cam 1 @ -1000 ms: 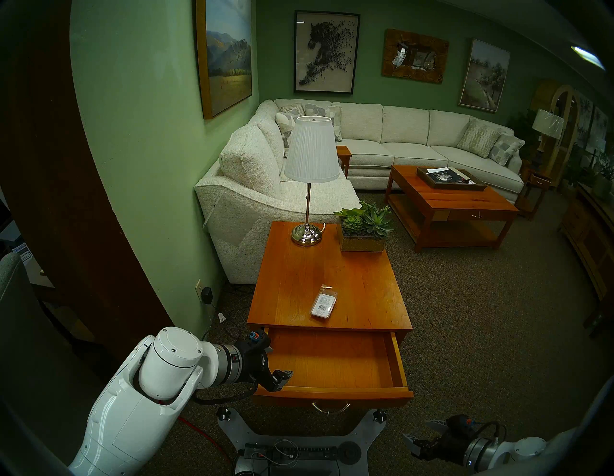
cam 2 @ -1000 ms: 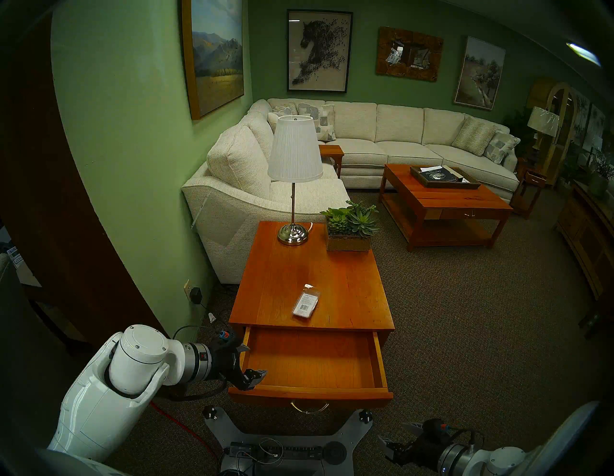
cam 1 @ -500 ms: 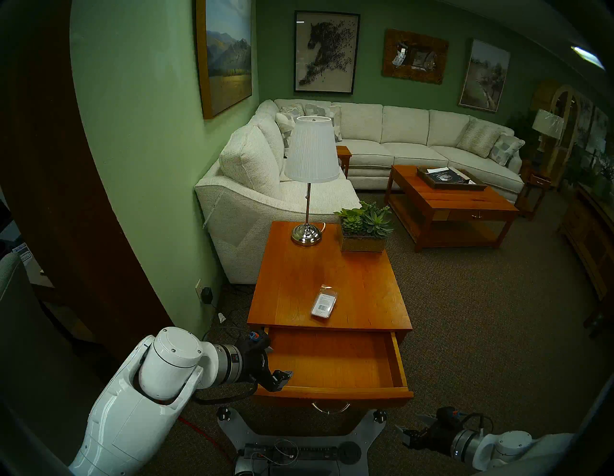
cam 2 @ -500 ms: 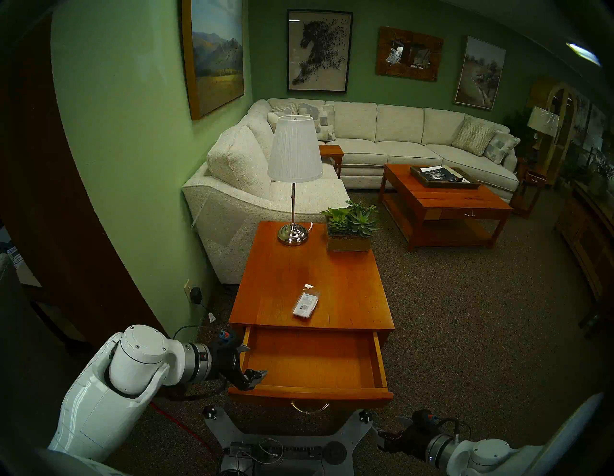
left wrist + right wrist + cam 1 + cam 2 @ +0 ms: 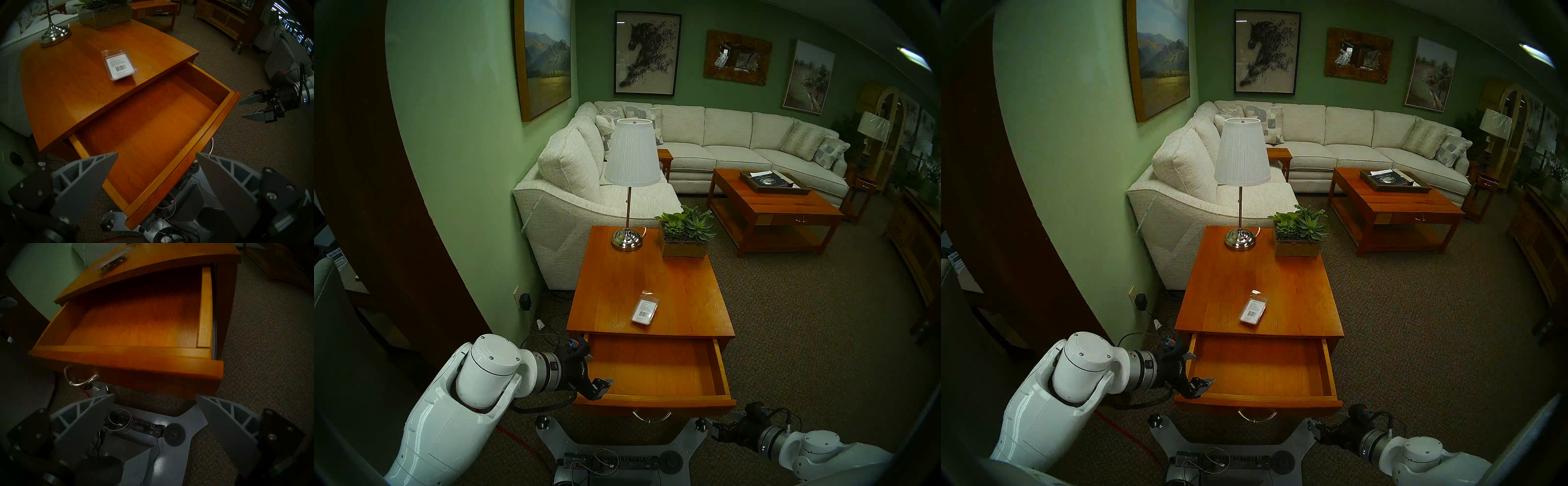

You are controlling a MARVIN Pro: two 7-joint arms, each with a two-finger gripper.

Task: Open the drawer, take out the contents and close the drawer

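Your right gripper (image 5: 711, 428) swings in toward drawer (image 5: 653, 402) front, fingers apart, empty. Left gripper (image 5: 156, 162) stays parked, apart. Packet (image 5: 644, 311) on end table (image 5: 697, 305); drawer empty, closing remains.

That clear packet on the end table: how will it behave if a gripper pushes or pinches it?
The packet lies flat on the smooth tabletop, so a side push would probably slide it, not tip it. It looks thin and light, with little edge to pinch. The moulded clear shell seems fairly stiff; the hang tab likely flexes.
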